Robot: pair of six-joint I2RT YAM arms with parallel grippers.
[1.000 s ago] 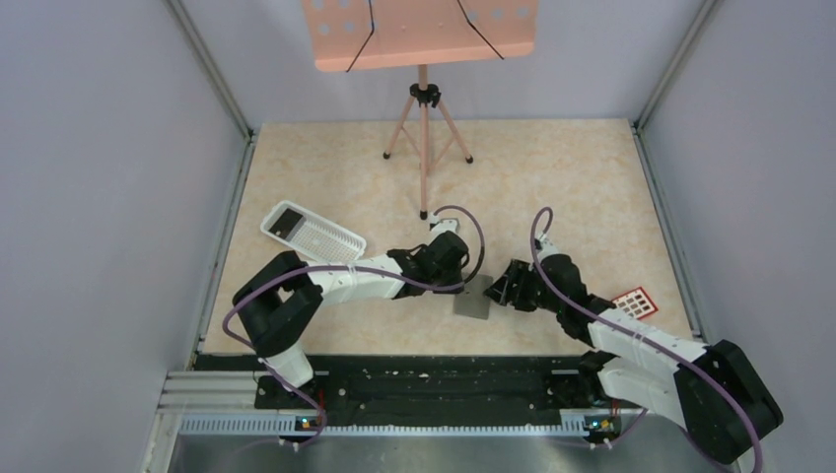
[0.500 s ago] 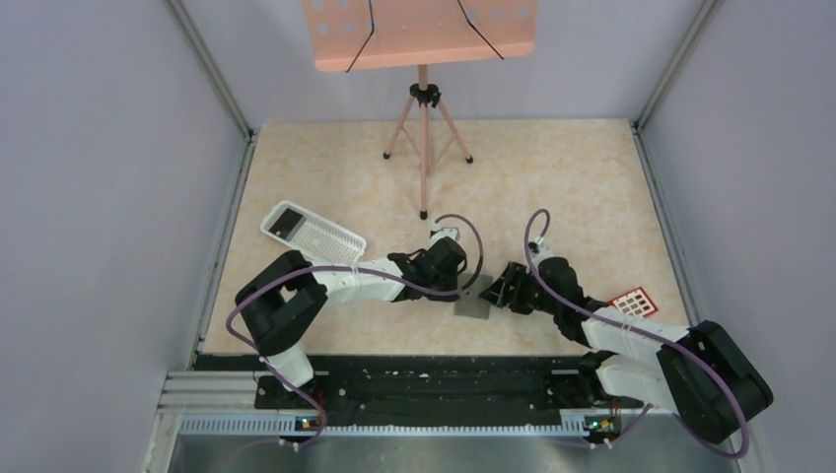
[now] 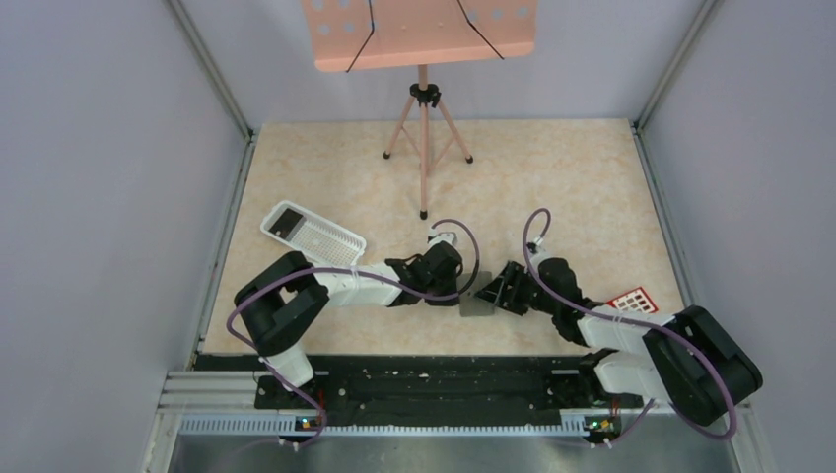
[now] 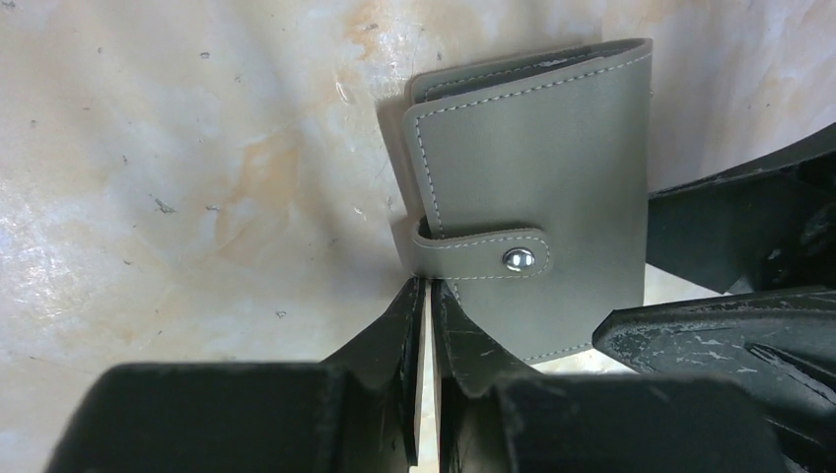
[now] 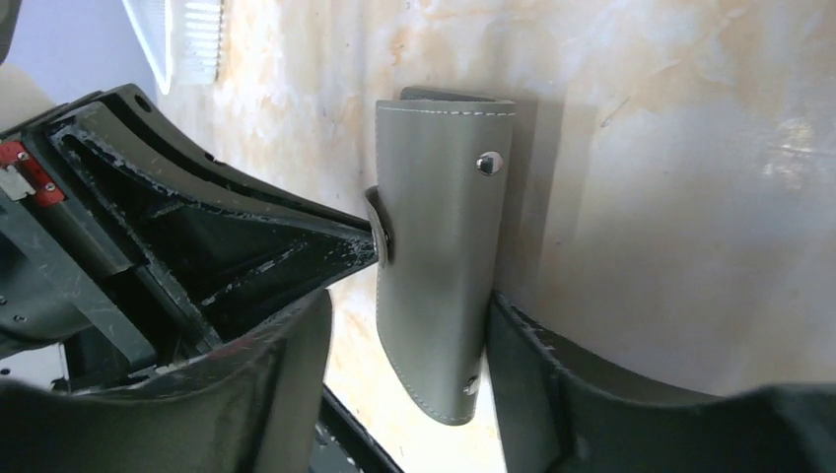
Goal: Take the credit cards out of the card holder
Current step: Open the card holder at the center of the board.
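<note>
The slate-grey card holder [image 3: 475, 304] lies between my two grippers, closed, its snap strap [image 4: 483, 254] fastened. My left gripper [image 4: 426, 288] is shut, its tips pinched at the strap's looped end on the holder's left edge [image 4: 532, 168]. My right gripper [image 5: 414, 394] is open around the holder's other end [image 5: 439, 276]. Its right finger [image 5: 552, 394] touches the holder and its left finger [image 5: 286, 374] stands apart. In the top view the left gripper [image 3: 456, 287] and right gripper [image 3: 496, 295] flank the holder. A red credit card [image 3: 634, 301] with pale squares lies on the table behind my right forearm.
A white ribbed tray [image 3: 313, 235] with a dark card-like thing [image 3: 286, 224] at one end sits at the left, also in the right wrist view [image 5: 182, 34]. A music stand's tripod [image 3: 424, 148] stands at the back centre. The black rail [image 3: 424, 379] runs along the near edge.
Both grippers have closed in on the card holder. The right arm has slid left, and the holder looks narrower and a little tilted in the top view. The red card has not moved.
</note>
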